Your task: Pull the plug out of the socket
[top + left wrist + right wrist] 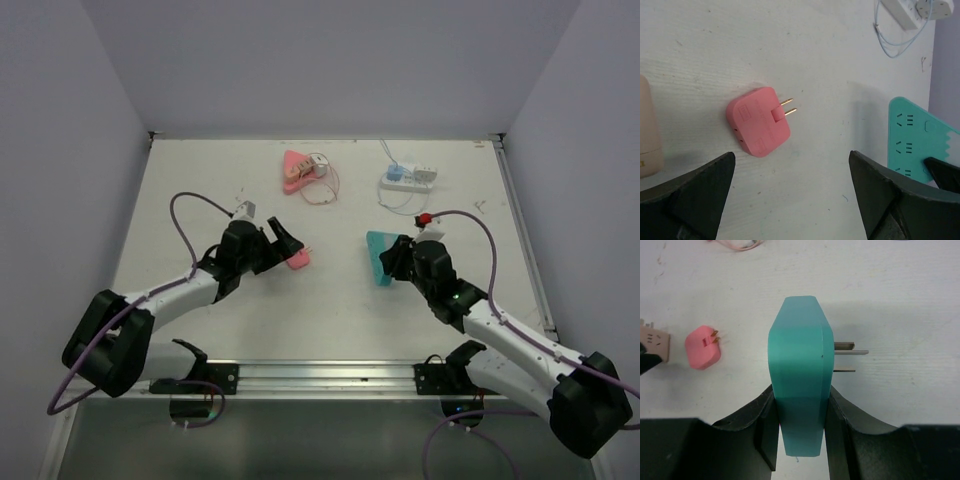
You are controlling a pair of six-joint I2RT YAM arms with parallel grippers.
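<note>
A small pink plug [296,262] lies flat on the white table, free of the socket, its two brass prongs bare and pointing toward the teal socket; it also shows in the left wrist view [759,121] and the right wrist view [703,346]. My left gripper [791,165] is open and empty just behind the plug, not touching it; it also shows in the top view [283,243]. My right gripper [800,405] is shut on the teal socket block [800,355], holding it on edge above the table [381,255]. The block's own metal prongs [850,352] stick out to the right.
A pink triangular socket [298,170] with a beige plug and pink cable lies at the back. A white power strip [407,178] with a blue plug and cable lies at the back right. A beige block [647,135] sits left of the pink plug.
</note>
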